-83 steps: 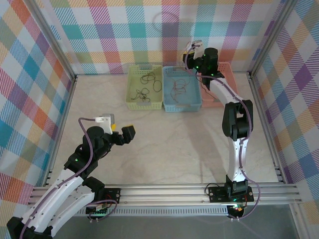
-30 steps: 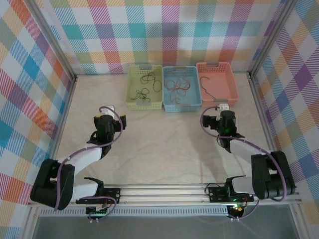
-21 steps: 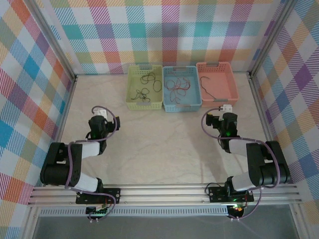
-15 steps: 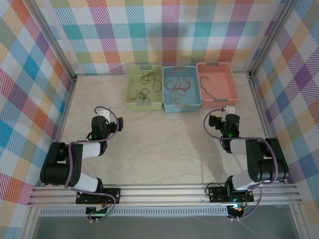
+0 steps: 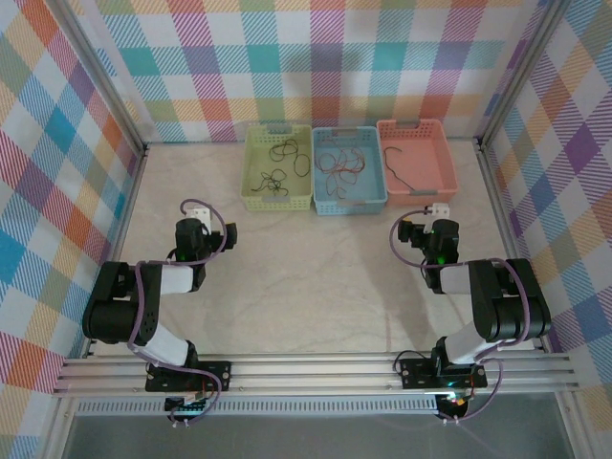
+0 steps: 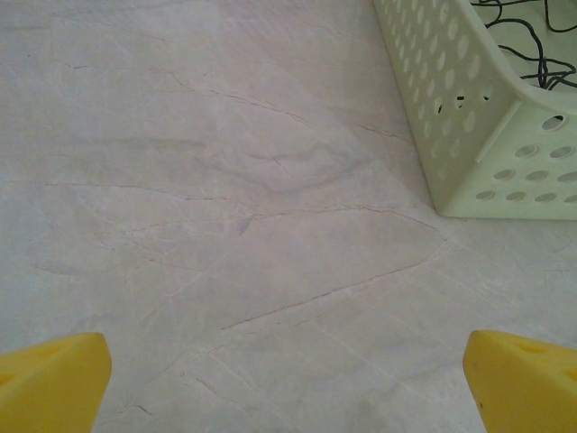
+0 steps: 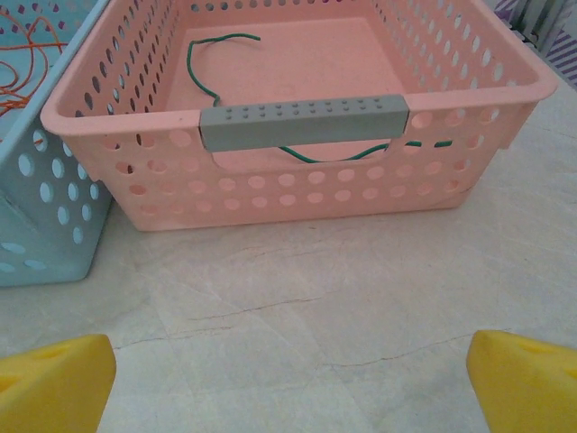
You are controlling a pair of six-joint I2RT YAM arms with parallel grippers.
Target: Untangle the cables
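While the left gripper (image 6: 288,383) and right gripper (image 7: 288,383) gape empty, cables (image 5: 339,172) lie in three baskets (image 5: 350,205) ahead.

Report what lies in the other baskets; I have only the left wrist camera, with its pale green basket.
Observer: The pink basket holds one green cable.
Operator: Go on to the middle one.
Observer: The blue basket holds red-orange cables.
Operator: Give me the right tool.
Observer: The right tool is open and empty, facing the pink basket's grey handle.
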